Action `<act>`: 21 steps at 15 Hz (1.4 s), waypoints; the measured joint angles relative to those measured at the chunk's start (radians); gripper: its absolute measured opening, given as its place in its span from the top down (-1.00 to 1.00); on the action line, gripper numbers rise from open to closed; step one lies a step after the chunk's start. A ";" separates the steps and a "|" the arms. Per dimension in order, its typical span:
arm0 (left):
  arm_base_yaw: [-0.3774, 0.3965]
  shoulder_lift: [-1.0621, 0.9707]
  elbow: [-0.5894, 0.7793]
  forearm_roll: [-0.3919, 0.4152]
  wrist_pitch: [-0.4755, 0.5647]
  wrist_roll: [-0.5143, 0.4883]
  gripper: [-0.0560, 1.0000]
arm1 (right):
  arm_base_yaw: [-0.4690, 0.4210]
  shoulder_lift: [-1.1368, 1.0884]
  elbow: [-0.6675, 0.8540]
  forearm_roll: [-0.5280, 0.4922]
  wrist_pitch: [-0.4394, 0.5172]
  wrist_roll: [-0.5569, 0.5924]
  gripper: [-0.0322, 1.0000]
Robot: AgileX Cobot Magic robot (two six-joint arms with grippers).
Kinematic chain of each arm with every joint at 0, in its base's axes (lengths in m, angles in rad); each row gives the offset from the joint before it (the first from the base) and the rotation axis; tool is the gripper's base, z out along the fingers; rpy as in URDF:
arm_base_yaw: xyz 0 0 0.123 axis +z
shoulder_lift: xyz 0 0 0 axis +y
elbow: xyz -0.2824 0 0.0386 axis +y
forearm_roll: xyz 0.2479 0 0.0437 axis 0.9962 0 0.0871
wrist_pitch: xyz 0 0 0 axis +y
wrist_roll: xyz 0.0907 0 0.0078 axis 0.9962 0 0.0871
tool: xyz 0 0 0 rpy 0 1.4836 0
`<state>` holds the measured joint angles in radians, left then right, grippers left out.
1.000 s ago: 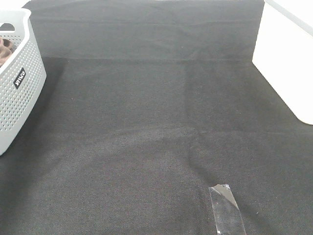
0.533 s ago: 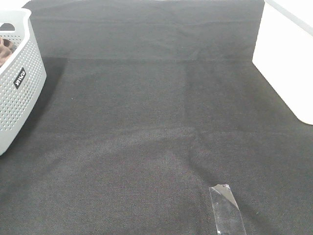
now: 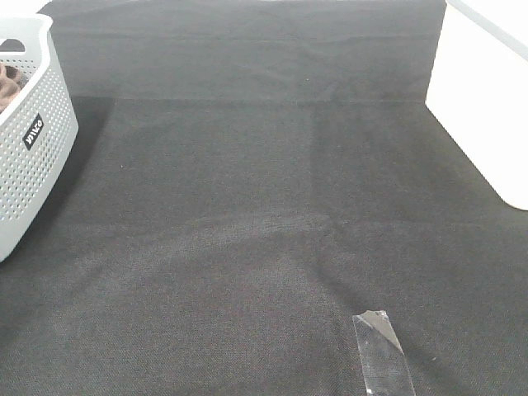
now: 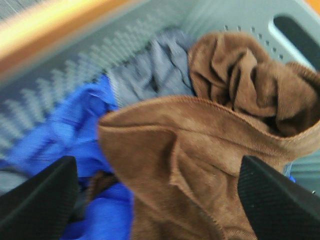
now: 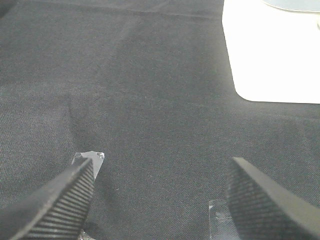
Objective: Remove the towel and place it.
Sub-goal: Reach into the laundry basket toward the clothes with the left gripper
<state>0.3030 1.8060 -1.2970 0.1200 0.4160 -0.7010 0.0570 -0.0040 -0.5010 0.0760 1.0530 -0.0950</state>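
The brown towel (image 4: 200, 150) lies crumpled in the grey perforated basket (image 4: 235, 15), on top of other cloths. In the exterior high view only a bit of the towel (image 3: 8, 82) shows inside the basket (image 3: 33, 165) at the far left edge. My left gripper (image 4: 155, 195) is open and hovers just above the towel, one finger on each side of its fold, holding nothing. My right gripper (image 5: 162, 180) is open and empty above the black table cloth. Neither gripper shows in the exterior high view.
A blue cloth (image 4: 75, 130) and a grey cloth (image 4: 150, 70) lie in the basket beside the towel. A clear tape strip (image 3: 381, 355) sticks to the black cloth (image 3: 264, 206) near the front. A white surface (image 3: 487, 107) borders the right side.
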 joint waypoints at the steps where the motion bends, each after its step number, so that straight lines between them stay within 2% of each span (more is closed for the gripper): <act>1: -0.026 0.038 0.000 -0.003 -0.030 -0.007 -0.65 | 0.000 0.000 0.000 0.000 0.000 0.000 -0.42; 3: -0.083 0.130 0.000 -0.006 -0.095 -0.044 -0.65 | 0.000 0.000 0.000 -0.007 0.000 0.009 -0.42; 6: -0.085 0.172 0.000 0.015 -0.103 -0.089 -0.62 | 0.000 0.000 0.000 -0.029 0.000 0.036 -0.42; 11: -0.085 0.169 -0.040 0.043 -0.052 -0.099 -0.54 | 0.000 0.000 0.000 -0.033 0.000 0.037 -0.42; 13: -0.085 0.151 -0.040 0.043 -0.033 -0.102 -0.39 | 0.000 0.000 0.000 -0.033 0.000 0.037 -0.42; 15: -0.085 0.142 -0.052 0.053 -0.020 -0.114 -0.08 | 0.000 0.000 0.000 -0.033 0.000 0.037 -0.42; 16: -0.085 0.142 -0.052 0.056 -0.020 -0.115 -0.01 | 0.000 0.000 0.000 -0.033 0.000 0.037 -0.42; 21: -0.085 0.142 -0.052 0.100 -0.020 -0.117 0.03 | 0.000 0.000 0.000 -0.033 0.000 0.038 -0.42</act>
<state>0.2180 1.9480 -1.3490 0.2200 0.3960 -0.8180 0.0570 -0.0040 -0.5010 0.0430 1.0530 -0.0570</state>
